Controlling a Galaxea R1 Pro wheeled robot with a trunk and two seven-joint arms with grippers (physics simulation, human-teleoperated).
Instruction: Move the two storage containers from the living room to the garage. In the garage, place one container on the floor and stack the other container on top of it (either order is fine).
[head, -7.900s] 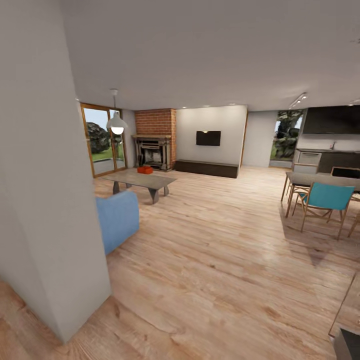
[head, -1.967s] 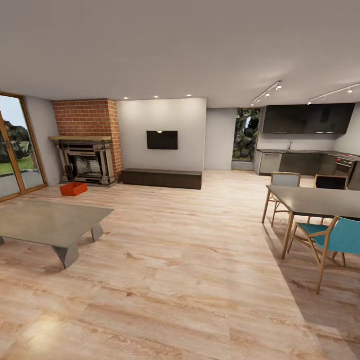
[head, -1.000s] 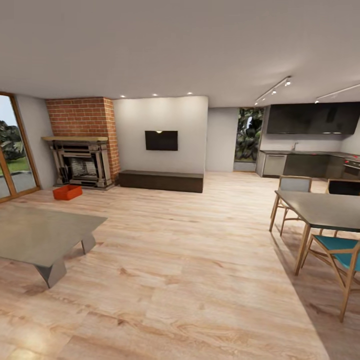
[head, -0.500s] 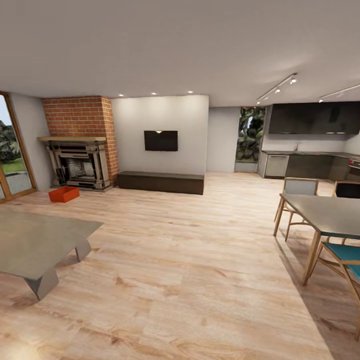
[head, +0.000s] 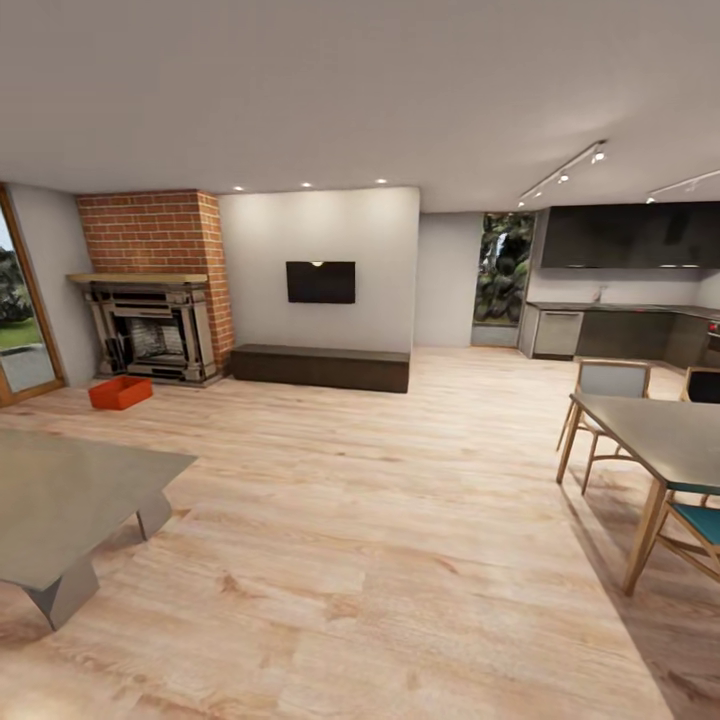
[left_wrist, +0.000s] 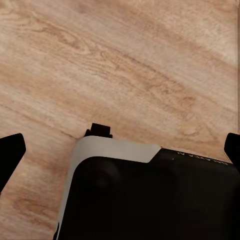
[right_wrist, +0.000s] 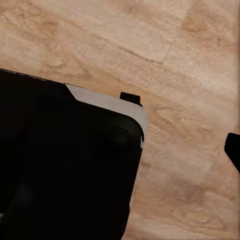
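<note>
Presently — storage container (head: 119, 392) by fireplace (head: 153, 330), contents unreadable | both grippers spread, empty

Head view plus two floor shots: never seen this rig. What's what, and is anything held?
It is a simulated wheeled robot with two arms. The head camera looks across a living room: a red-orange open-top storage bin sits on the light wood plank floor before the red brick fireplace, with a low grey table nearer and a dining table at the right. The other two pictures come from cameras near each gripper, pointing down at the planks and the robot's dark base. The left gripper's fingertips sit wide apart; both grippers hold nothing.
</note>
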